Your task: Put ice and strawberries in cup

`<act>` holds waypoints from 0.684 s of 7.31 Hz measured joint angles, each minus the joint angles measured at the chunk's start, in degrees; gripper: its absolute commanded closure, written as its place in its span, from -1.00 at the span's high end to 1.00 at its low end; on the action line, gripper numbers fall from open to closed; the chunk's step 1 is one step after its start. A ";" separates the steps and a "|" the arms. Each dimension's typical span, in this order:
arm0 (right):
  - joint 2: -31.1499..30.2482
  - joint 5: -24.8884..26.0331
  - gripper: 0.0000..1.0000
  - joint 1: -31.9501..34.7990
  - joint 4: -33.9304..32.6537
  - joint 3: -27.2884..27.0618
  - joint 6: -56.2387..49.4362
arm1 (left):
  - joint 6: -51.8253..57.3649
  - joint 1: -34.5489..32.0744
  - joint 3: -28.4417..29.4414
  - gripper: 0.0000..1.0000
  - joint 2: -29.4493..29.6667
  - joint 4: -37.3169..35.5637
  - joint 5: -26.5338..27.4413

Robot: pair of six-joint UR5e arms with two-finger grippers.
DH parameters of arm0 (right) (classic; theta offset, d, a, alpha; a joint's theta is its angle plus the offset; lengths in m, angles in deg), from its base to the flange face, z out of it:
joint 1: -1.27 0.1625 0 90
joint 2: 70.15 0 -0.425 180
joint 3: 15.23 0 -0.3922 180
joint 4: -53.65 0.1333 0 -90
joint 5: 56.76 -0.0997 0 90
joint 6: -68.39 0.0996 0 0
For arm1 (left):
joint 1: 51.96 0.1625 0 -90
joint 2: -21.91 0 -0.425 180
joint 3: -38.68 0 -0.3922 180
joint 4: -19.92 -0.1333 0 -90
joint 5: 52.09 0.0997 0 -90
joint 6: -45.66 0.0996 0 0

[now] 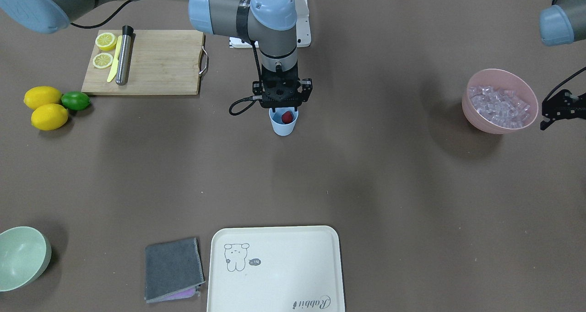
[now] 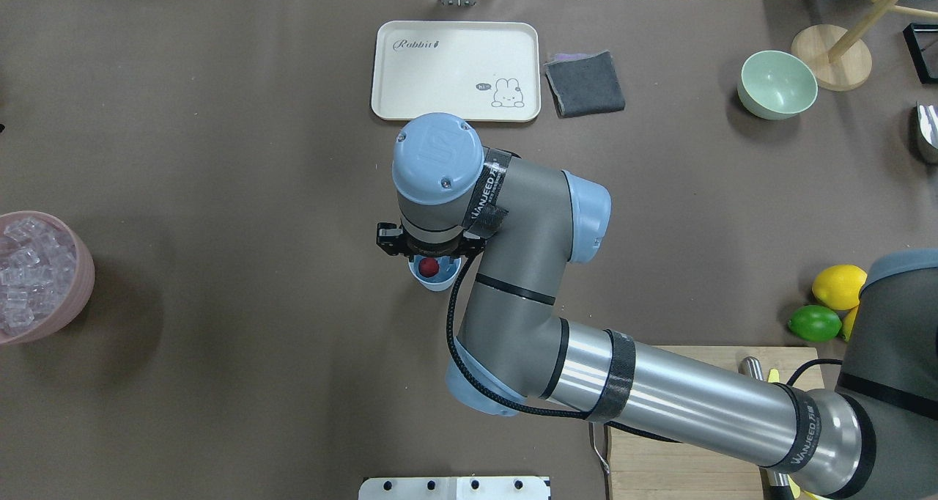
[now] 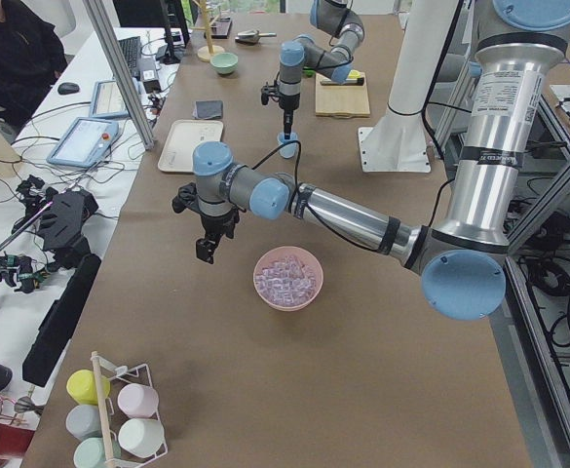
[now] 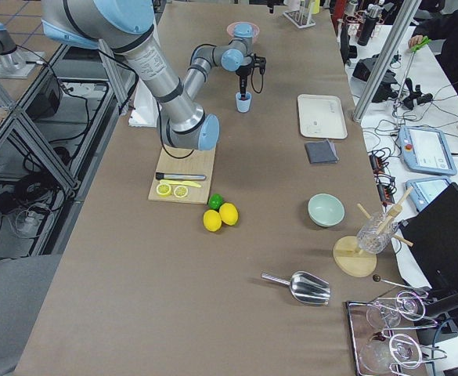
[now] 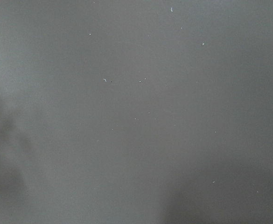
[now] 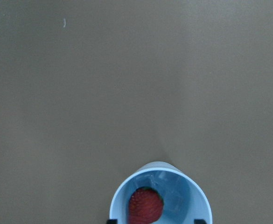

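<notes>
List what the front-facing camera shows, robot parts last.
cup: one, light blue, table centre
strawberry: one, dark red, inside the cup
ice: many, clear, in the pink bowl and the cup
pink bowl: one, pink, robot's left
cutting board: one, wooden, robot's right
lemon halves: two, yellow, on the cutting board
knife: one, yellow, on the cutting board
metal rod: one, silver, beside the knife
whole lemons: two, yellow, beside the cutting board
lime: one, green, beside the whole lemons
green bowl: one, pale green, far right
tray: one, cream, far edge
cloth: one, grey, beside the tray
right gripper: one, black, open over the cup
left gripper: one, black, near the pink bowl
</notes>
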 measured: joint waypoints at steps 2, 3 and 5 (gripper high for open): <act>-1.42 -1.73 1.00 2.57 -0.80 -2.80 -1.24 | -0.32 -0.58 0.50 0.96 0.13 -0.39 0.14; -4.55 -4.91 1.00 6.56 -3.08 -6.90 -5.12 | -0.21 -2.55 1.38 0.96 0.36 -0.83 0.18; -12.38 -12.30 1.00 19.58 -11.93 -14.65 -24.69 | 2.39 -8.31 3.29 0.96 1.17 -4.58 -0.05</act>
